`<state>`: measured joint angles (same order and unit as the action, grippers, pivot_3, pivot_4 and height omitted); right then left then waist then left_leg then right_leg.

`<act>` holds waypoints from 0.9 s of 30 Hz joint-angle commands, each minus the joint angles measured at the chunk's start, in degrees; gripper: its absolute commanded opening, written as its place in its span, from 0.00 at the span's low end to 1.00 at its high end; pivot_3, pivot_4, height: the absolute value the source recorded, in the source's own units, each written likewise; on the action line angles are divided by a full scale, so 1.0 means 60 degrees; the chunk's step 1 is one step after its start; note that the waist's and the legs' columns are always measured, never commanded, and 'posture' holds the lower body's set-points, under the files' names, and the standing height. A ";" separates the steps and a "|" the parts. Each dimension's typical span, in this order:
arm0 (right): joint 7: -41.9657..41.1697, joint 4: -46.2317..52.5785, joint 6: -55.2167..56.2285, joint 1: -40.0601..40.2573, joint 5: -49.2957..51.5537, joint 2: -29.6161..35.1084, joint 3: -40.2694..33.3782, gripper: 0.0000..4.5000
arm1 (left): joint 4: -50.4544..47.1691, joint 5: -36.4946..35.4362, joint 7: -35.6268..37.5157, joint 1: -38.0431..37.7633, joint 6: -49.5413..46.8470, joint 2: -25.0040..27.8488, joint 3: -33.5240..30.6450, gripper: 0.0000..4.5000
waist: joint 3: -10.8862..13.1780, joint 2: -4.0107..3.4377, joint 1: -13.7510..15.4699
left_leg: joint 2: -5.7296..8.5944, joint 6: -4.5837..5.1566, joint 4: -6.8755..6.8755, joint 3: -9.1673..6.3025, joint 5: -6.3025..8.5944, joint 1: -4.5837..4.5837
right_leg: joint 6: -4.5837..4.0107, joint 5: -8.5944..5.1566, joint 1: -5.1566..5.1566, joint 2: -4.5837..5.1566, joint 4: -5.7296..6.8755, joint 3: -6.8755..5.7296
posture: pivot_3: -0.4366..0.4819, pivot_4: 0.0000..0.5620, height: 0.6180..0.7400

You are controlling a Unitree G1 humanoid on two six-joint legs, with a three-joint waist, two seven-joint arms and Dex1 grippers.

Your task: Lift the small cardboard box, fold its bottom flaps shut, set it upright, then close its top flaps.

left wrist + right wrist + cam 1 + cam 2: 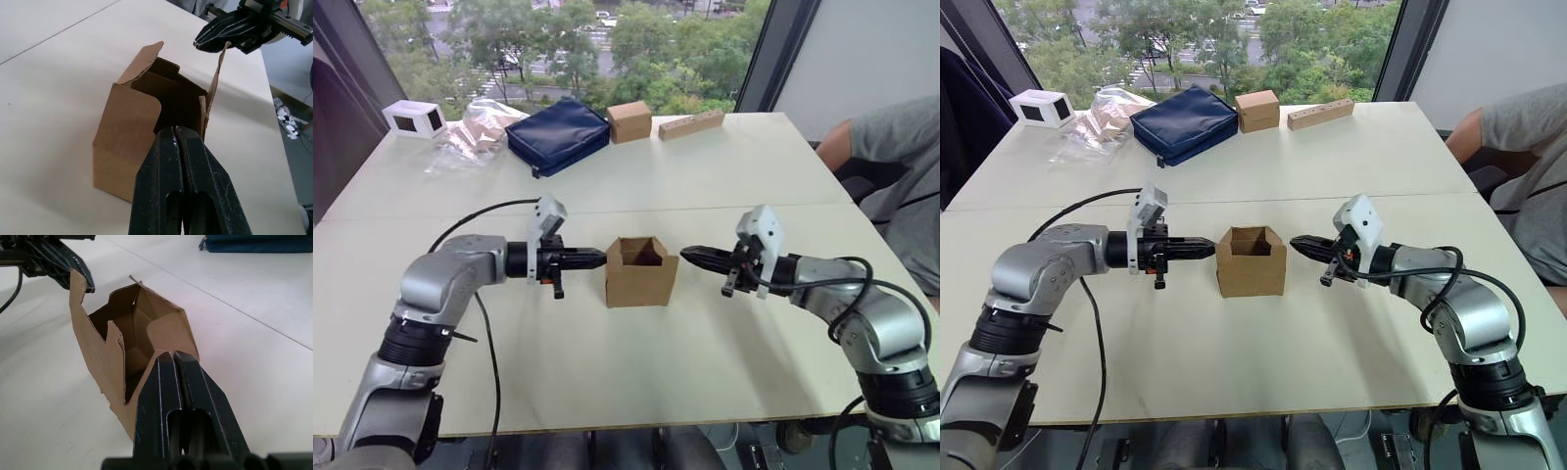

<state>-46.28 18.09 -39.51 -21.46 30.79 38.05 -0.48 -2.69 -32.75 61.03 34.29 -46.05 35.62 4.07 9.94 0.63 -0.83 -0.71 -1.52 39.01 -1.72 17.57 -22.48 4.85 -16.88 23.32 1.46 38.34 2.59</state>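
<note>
Left eye view gives you the desk (pixel 607 186) with the small cardboard box (pixel 640 273) upright at its centre, top flaps standing open. Your left gripper (pixel 592 258) sits at the box's 9 o'clock, fingers pressed together, tips at its wall. Your right gripper (pixel 693 255) waits at 3 o'clock, just apart, fingers pressed together too

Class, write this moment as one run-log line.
small cardboard box: upright on table, top flaps open | left tool: shut, beside box | right tool: shut, opposite side
</note>
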 commanded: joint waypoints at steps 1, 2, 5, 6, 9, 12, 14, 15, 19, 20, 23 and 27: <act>-0.0138 -0.0381 0.0427 -0.0414 -0.0324 -0.0228 0.0352 0.00 | 0.0265 0.0365 0.0041 0.0253 0.0555 -0.0175 0.0235 0.01 | 0.0000 0.0000 0.0005 | 0.0001 0.0000 0.0001 0.0001 0.0000 0.0000 | 0.0000 0.0000 0.0000 0.0000 0.0000 0.0000 | 0.48 0.27 1.00; -0.0181 -0.0535 0.0531 -0.0472 -0.0433 -0.0260 0.0441 0.00 | 0.0328 0.0488 0.0079 0.0256 0.0708 -0.0180 0.0324 0.01 | 0.0000 0.0000 0.0012 | 0.0003 0.0000 0.0001 0.0003 0.0000 0.0000 | 0.0000 0.0000 0.0000 -0.0002 0.0000 0.0000 | 0.48 0.27 1.00; -0.0345 -0.0994 0.0789 -0.0665 -0.0642 -0.0367 0.0689 0.00 | 0.0450 0.0712 0.0138 0.0218 0.0958 -0.0257 0.0516 0.01 | 0.0000 0.0000 0.0028 | 0.0008 -0.0001 0.0002 0.0003 0.0000 -0.0004 | 0.0000 0.0000 0.0001 0.0000 0.0000 -0.0001 | 0.48 0.27 1.00; -0.0404 -0.1120 0.0852 -0.0729 -0.0690 -0.0416 0.0774 0.00 | 0.0462 0.0793 0.0152 0.0189 0.1040 -0.0285 0.0595 0.01 | 0.0000 0.0000 0.0023 | 0.0009 -0.0001 0.0002 0.0003 0.0000 -0.0004 | 0.0000 0.0000 0.0001 0.0002 0.0000 -0.0001 | 0.48 0.27 1.00; -0.0593 -0.1366 0.0947 -0.0842 -0.0828 -0.0501 0.1002 0.00 | 0.0492 0.1024 0.0102 0.0123 0.1249 -0.0390 0.0788 0.01 | 0.0000 0.0000 0.0019 | 0.0010 -0.0001 0.0002 0.0004 0.0000 -0.0004 | 0.0000 0.0000 0.0001 0.0003 0.0000 0.0001 | 0.48 0.27 1.00; -0.0739 -0.1589 0.1060 -0.0920 -0.1027 -0.0572 0.1190 0.00 | 0.0607 0.1462 0.0069 0.0068 0.1623 -0.0430 0.1059 0.01 | 0.0000 0.0000 0.0028 | 0.0009 -0.0001 0.0002 0.0003 0.0000 -0.0003 | 0.0001 0.0000 0.0001 0.0003 0.0000 0.0000 | 0.48 0.27 1.00; -0.0730 -0.1809 0.1190 -0.1021 -0.1267 -0.0606 0.1305 0.00 | 0.0674 0.1881 0.0197 0.0032 0.2076 -0.0383 0.1393 0.01 | 0.0000 0.0000 0.0040 | 0.0014 -0.0001 0.0003 0.0003 0.0000 -0.0003 | 0.0000 0.0000 -0.0001 0.0006 0.0000 0.0000 | 0.48 0.27 1.00; -0.0731 -0.1871 0.1231 -0.1048 -0.1334 -0.0617 0.1329 0.00 | 0.0697 0.1985 0.0244 0.0024 0.2200 -0.0378 0.1467 0.01 | -0.0001 -0.0001 0.0040 | 0.0016 -0.0001 0.0004 0.0004 -0.0001 -0.0003 | 0.0001 0.0001 -0.0002 0.0008 0.0000 0.0000 | 0.48 0.27 1.00; -0.0792 -0.1979 0.1313 -0.1107 -0.1518 -0.0640 0.1433 0.00 | 0.0904 0.2042 0.0122 0.0208 0.2136 -0.0648 0.1426 0.01 | -0.0002 -0.0002 0.0070 | 0.0020 -0.0001 0.0008 0.0000 -0.0001 0.0000 | 0.0001 0.0001 -0.0011 0.0012 0.0000 -0.0003 | 0.48 0.27 1.00; -0.0805 -0.1984 0.1331 -0.1106 -0.1542 -0.0649 0.1442 0.00 | 0.0947 0.2162 0.0148 0.0232 0.2220 -0.0644 0.1504 0.01 | -0.0002 -0.0002 0.0070 | 0.0022 -0.0001 0.0009 -0.0001 -0.0001 0.0000 | 0.0001 0.0001 -0.0012 0.0013 0.0000 -0.0003 | 0.48 0.27 1.00; -0.0827 -0.1931 0.1341 -0.1031 -0.1585 -0.0668 0.1416 0.00 | 0.1136 0.2440 0.0098 0.0334 0.2402 -0.0721 0.1621 0.01 | -0.0002 -0.0002 0.0050 | 0.0022 -0.0001 0.0010 0.0000 0.0000 0.0000 | 0.0002 0.0001 -0.0013 0.0012 0.0000 -0.0003 | 0.48 0.27 1.00; -0.0833 -0.1857 0.1336 -0.0919 -0.1612 -0.0693 0.1394 0.00 | 0.1314 0.2515 0.0115 0.0465 0.2464 -0.0852 0.1588 0.01 | -0.0003 -0.0004 0.0027 | 0.0020 0.0000 0.0010 0.0000 0.0000 0.0003 | 0.0002 0.0001 -0.0013 0.0009 0.0001 -0.0003 | 0.48 0.27 1.00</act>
<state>-51.12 5.89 -31.86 -27.38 21.29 34.17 8.24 4.29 -19.22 61.89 36.80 -31.69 30.40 12.71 9.92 0.61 -0.67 -0.59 -1.52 39.06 -1.72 17.57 -22.46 4.87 -16.87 23.24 1.52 38.35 2.57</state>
